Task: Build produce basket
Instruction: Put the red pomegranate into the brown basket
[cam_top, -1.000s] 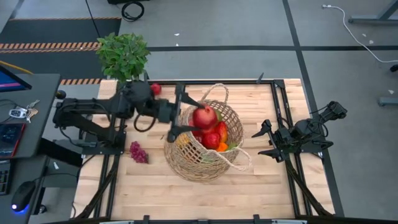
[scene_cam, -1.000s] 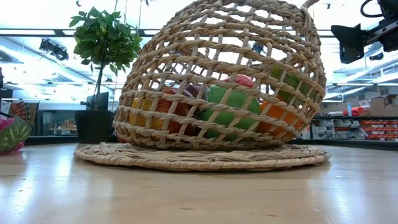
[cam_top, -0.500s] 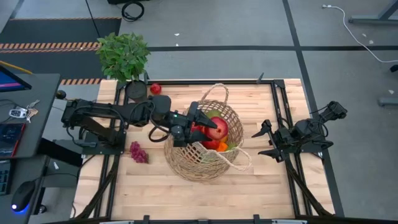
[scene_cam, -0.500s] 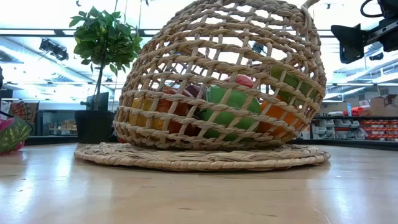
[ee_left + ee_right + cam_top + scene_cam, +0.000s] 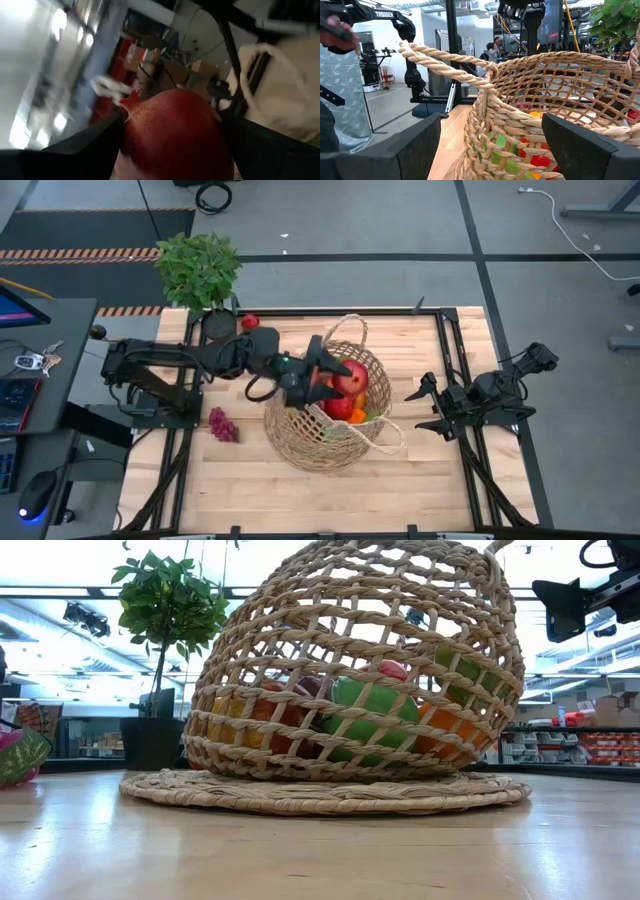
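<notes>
The tan wicker basket [image 5: 325, 420] stands at the table's middle on a woven mat [image 5: 320, 792]. Red, orange, green and yellow produce [image 5: 370, 705] lies inside it. My left gripper [image 5: 335, 377] reaches over the basket's mouth from the left and is shut on a big red pomegranate-like fruit [image 5: 349, 378]. A purple grape bunch [image 5: 222, 424] lies on the table left of the basket. A small red fruit [image 5: 250, 322] sits by the plant pot. My right gripper [image 5: 424, 404] waits open at the table's right, facing the basket [image 5: 545, 100]. My left gripper pinches the red fruit [image 5: 175, 135] by its two opposite sides, one finger [image 5: 75, 150] on each flank. The fingers come from the table's left, nearly level. The fruit's crown end [image 5: 131, 98] points away from the wrist. It hangs over the produce in the basket; whether it touches that, I cannot tell.
A leafy green plant [image 5: 198, 268] in a black pot stands at the table's far left corner. The basket's loop handles [image 5: 345, 328] rise at its far and near right sides. Bare wood lies at the near side. People stand in the room beyond [image 5: 340, 75].
My left gripper has carried the red fruit from the basket's left rim rightward over the basket's mouth, tipping downward as the arm stretched out. The fruit now hangs lower over the other produce. The right arm has kept still.
</notes>
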